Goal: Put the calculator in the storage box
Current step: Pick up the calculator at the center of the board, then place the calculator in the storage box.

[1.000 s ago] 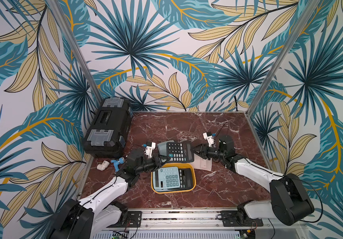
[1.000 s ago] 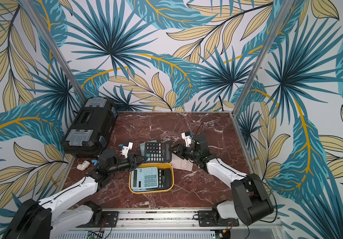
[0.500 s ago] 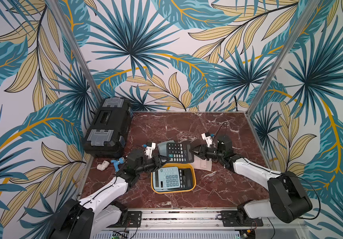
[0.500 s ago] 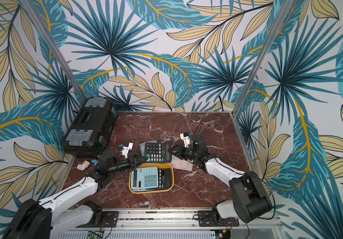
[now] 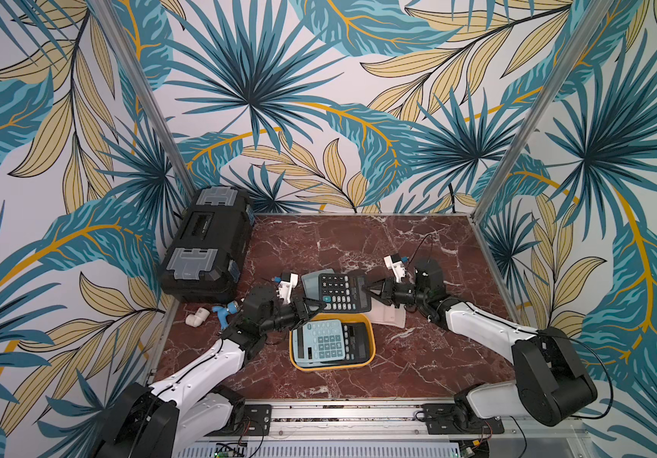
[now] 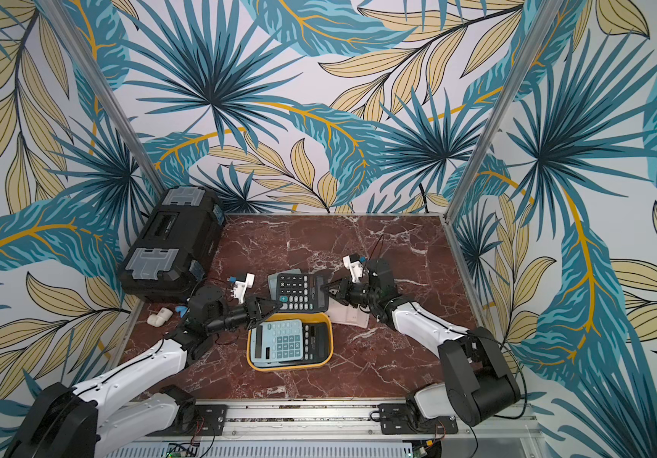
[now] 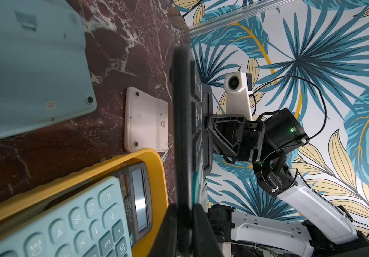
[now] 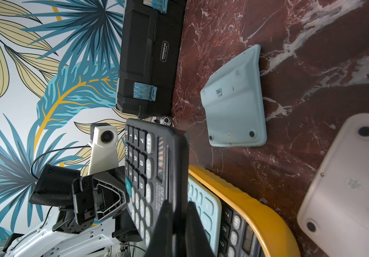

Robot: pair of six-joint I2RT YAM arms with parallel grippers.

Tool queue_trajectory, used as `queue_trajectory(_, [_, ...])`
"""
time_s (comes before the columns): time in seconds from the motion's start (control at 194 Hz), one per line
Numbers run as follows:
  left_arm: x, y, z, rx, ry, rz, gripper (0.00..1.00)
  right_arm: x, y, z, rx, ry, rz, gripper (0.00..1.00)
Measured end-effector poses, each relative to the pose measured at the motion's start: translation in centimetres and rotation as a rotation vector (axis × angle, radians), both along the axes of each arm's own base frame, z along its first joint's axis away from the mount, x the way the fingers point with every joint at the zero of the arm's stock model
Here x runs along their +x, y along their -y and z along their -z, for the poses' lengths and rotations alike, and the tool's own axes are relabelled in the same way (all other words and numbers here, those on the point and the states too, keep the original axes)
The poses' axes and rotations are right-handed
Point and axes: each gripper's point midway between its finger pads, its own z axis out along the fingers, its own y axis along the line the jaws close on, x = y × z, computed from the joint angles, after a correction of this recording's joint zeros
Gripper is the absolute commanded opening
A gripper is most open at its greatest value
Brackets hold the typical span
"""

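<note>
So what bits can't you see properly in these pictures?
- Lower black calculator in the storage box: mostly covered by the light blue calculator, both top views.
- Face-down blue calculator: the held black calculator hides most of it in both top views.
- White calculator: cut off by the right wrist picture's edge.
- Held black calculator's screen: edge-on and blurred in the left wrist view.

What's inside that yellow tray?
The yellow tray holds a light blue calculator, keys up, lying on a black calculator whose display end shows beside it. The black one's remainder and most of the tray floor are covered.
</note>
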Motion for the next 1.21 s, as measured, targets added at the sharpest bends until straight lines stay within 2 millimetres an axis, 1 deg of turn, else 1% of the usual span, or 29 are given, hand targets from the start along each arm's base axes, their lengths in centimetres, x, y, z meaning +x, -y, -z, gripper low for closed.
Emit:
queue_trajectory(0.078, [-0.3, -0.3, -0.1, 0.019, 0.017, -0.005, 0.46, -0.2, 0.0, 0.0, -0.01, 0.002, -0.003, 0.0])
queue_trajectory(0.212, [-0.7, -1.2, -0.6, 0.062, 0.06, -0.031, 0.75, -0.5, 0.5, 0.1, -0.037, -0.004, 0.01, 0.0])
queue_trajectory(0.248, [-0.9, -1.5, -0.7, 0.08, 0.069, -0.039, 0.8, -0.7, 0.6, 0.1, -0.043, -0.005, 0.011, 0.0])
queue_trajectory(0.3, [-1.1, -2.1, -0.7, 0.122, 0.087, -0.057, 0.8, -1.1, 0.9, -0.2, -0.055, -0.001, 0.011, 0.0])
queue_trajectory(0.31, [-1.1, -2.2, -0.8, 0.125, 0.088, -0.059, 0.86, -1.2, 0.9, -0.2, -0.055, -0.001, 0.012, 0.0])
queue_trajectory(0.326, [-1.2, -2.3, -0.8, 0.13, 0.086, -0.062, 0.91, -1.3, 1.0, -0.3, -0.057, 0.001, 0.012, 0.0])
queue_trajectory(0.367, [-1.2, -2.7, -0.9, 0.153, 0.094, -0.076, 0.94, -1.5, 1.1, -0.5, -0.058, 0.007, 0.012, 0.0])
queue_trajectory(0.486, [-1.3, -3.7, -1.2, 0.207, 0.124, -0.112, 1.0, -2.7, 1.5, -0.6, -0.058, 0.008, 0.011, 0.0])
queue_trajectory(0.579, [-1.3, -4.1, -1.3, 0.23, 0.132, -0.13, 1.0, -3.8, 1.6, 0.1, -0.065, -0.01, 0.003, 0.0])
queue_trajectory(0.667, [-1.2, -4.4, -0.9, 0.248, 0.128, -0.138, 1.0, -4.9, 1.6, 1.0, -0.08, -0.036, -0.008, 0.0])
queue_trajectory(0.77, [-1.2, -4.5, -0.6, 0.258, 0.118, -0.143, 1.0, -6.3, 1.6, 2.0, -0.105, -0.063, -0.02, 0.0])
queue_trajectory(0.894, [-1.2, -4.5, -0.4, 0.261, 0.112, -0.142, 1.0, -7.5, 1.3, 2.7, -0.134, -0.069, -0.029, 0.0])
queue_trajectory(1.07, [-1.2, -4.5, -0.3, 0.263, 0.11, -0.142, 1.0, -8.8, 1.0, 4.0, -0.194, -0.077, -0.029, 0.0])
queue_trajectory(1.214, [-1.1, -4.5, -0.3, 0.268, 0.111, -0.143, 1.0, -9.5, 1.0, 5.1, -0.238, -0.083, -0.022, 0.0])
